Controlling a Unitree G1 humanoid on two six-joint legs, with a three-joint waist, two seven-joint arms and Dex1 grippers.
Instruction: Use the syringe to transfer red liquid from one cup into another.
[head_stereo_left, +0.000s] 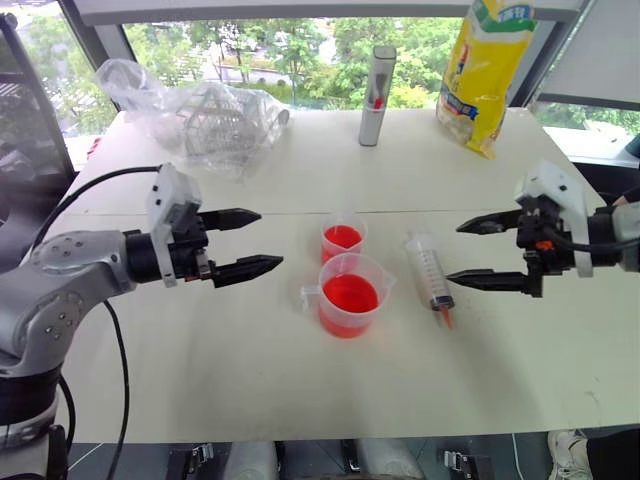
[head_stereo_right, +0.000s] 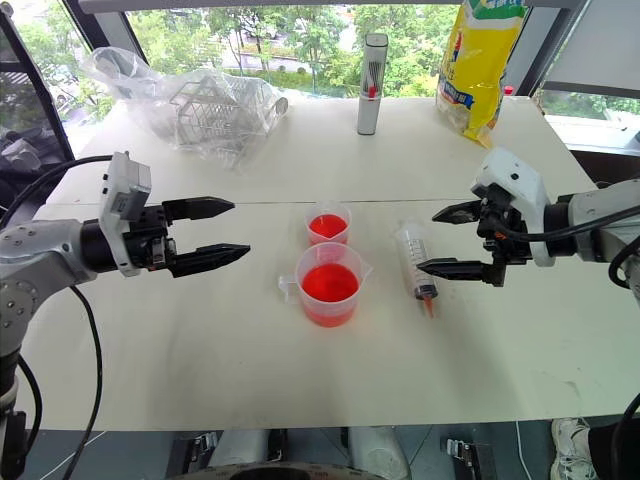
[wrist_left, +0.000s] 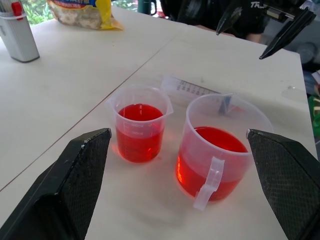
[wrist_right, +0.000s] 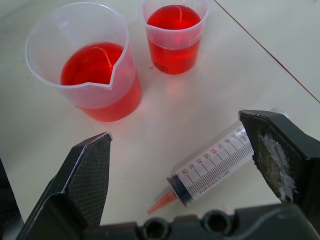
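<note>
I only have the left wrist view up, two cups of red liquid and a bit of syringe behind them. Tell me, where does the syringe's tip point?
Observer: The syringe lies flat on the table, orange tip toward the robot, to the right of both cups.
Operator: Is the right gripper on it yet?
Observer: No. The right gripper hangs open above the syringe, both fingers well above the barrel, not touching it.
Operator: What else is on the table?
Observer: At the far edge, a crumpled clear plastic bag lies to the left of the grey tube.
Operator: And the left gripper?
Observer: The left gripper is open, left of the larger cup, holding nothing.
</note>
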